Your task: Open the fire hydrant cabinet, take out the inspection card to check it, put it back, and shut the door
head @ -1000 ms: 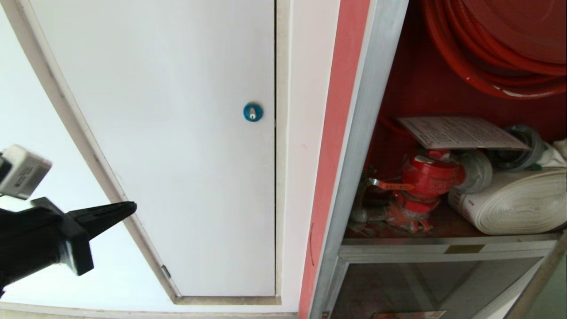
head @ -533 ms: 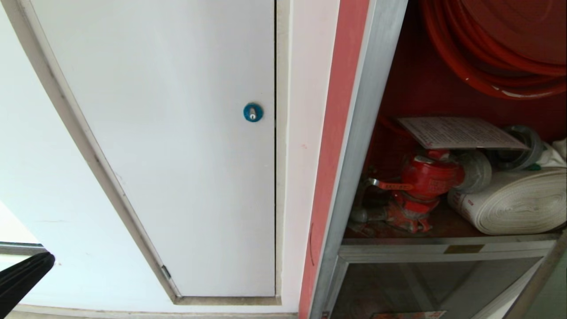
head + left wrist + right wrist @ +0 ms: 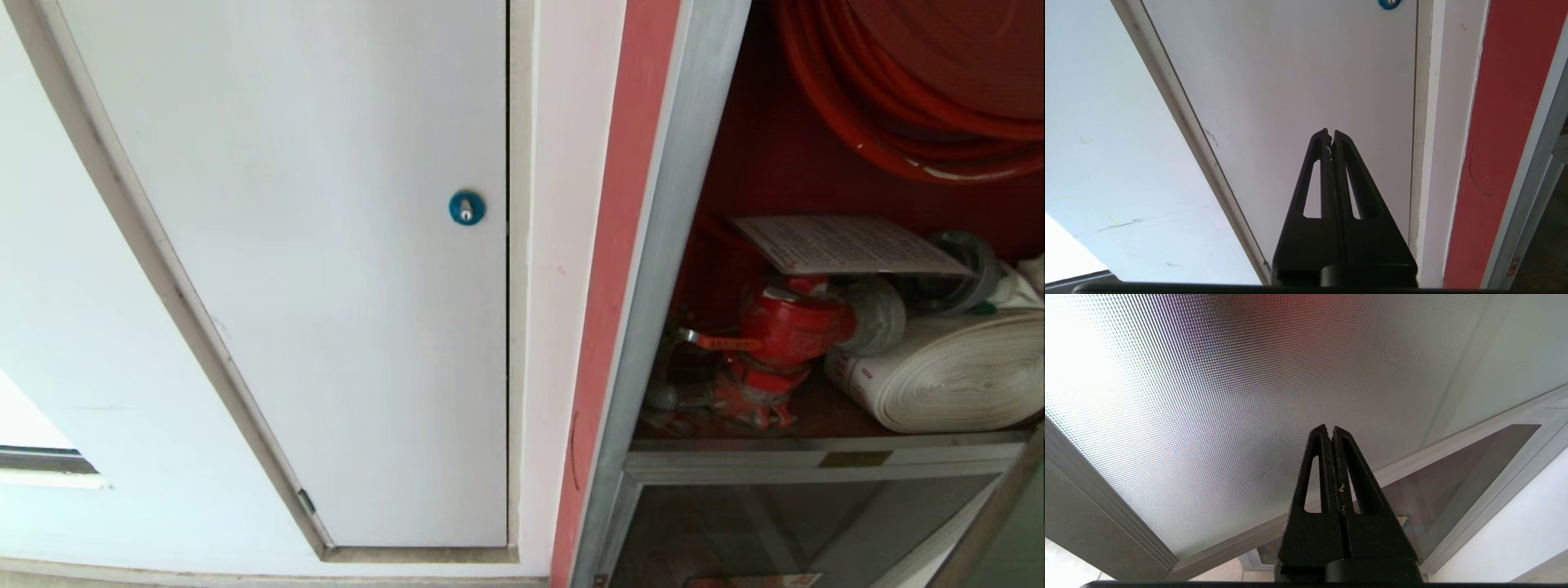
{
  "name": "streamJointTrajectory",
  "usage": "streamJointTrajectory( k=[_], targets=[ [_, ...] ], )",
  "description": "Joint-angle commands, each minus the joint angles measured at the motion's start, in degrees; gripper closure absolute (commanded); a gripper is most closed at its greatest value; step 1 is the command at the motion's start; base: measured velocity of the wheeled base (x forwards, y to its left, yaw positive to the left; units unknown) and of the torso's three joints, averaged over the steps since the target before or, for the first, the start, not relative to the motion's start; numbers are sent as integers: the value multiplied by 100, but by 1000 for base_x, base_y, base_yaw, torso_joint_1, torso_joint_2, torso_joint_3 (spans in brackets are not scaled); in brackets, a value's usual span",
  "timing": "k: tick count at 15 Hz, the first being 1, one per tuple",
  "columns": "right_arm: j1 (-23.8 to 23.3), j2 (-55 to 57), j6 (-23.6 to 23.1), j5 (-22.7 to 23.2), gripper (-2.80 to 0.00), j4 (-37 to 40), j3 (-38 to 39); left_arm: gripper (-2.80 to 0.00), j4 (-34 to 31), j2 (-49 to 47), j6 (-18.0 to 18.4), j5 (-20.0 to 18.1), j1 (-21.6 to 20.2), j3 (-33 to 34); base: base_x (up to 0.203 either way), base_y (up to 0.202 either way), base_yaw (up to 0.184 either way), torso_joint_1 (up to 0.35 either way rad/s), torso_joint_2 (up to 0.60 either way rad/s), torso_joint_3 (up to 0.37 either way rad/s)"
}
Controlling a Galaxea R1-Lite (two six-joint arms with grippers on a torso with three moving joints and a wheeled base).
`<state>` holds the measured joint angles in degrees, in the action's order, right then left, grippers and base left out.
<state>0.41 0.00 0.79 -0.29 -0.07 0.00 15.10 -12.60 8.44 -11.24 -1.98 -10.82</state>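
The fire hydrant cabinet (image 3: 661, 286) stands open at the right of the head view, red inside. The inspection card (image 3: 849, 243) lies flat on top of the red valve (image 3: 788, 331), beside the white hose roll (image 3: 955, 371) and under the red hose reel (image 3: 914, 90). Neither arm shows in the head view. My left gripper (image 3: 1330, 132) is shut and empty, pointing at the plain white panel (image 3: 1298, 73) left of the cabinet's red edge (image 3: 1502, 122). My right gripper (image 3: 1329, 428) is shut and empty, close to the door (image 3: 1229, 396), whose silver-framed textured glass fills its view.
A plain white panel (image 3: 326, 286) with a small blue round lock (image 3: 466, 207) fills the wall left of the cabinet. Below the cabinet shelf (image 3: 816, 457) sits a shorter dark glass panel (image 3: 775, 531). A silver frame edge (image 3: 992, 523) crosses the lower right corner.
My left arm has dropped out of the head view past the lower left edge, gripper still shut. The card, the cabinet and the right gripper have not moved.
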Motion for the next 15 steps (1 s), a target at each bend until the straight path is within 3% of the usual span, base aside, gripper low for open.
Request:
streamJointTrajectory(
  k=[1,5,9,11,13,15],
  targets=[
    [2,9,0,-6,0,-1,0,0,-43,552,11,46,109,190,0,0,0,0,0,0],
    [2,9,18,-6,0,-1,0,0,-984,1270,22,125,136,568,0,0,0,0,0,0],
    [2,9,18,-6,0,-1,0,0,-1076,1257,45,356,137,964,0,0,0,0,0,0],
    [2,9,18,3,0,0,0,0,-1106,1257,99,677,137,1050,0,0,0,0,0,0],
    [2,9,18,-6,0,-1,0,0,-1461,1258,185,834,137,1082,0,0,0,0,0,0],
    [2,9,18,3,0,-1,0,0,-1519,1252,-144,830,137,1085,0,0,0,0,0,0]
  ],
)
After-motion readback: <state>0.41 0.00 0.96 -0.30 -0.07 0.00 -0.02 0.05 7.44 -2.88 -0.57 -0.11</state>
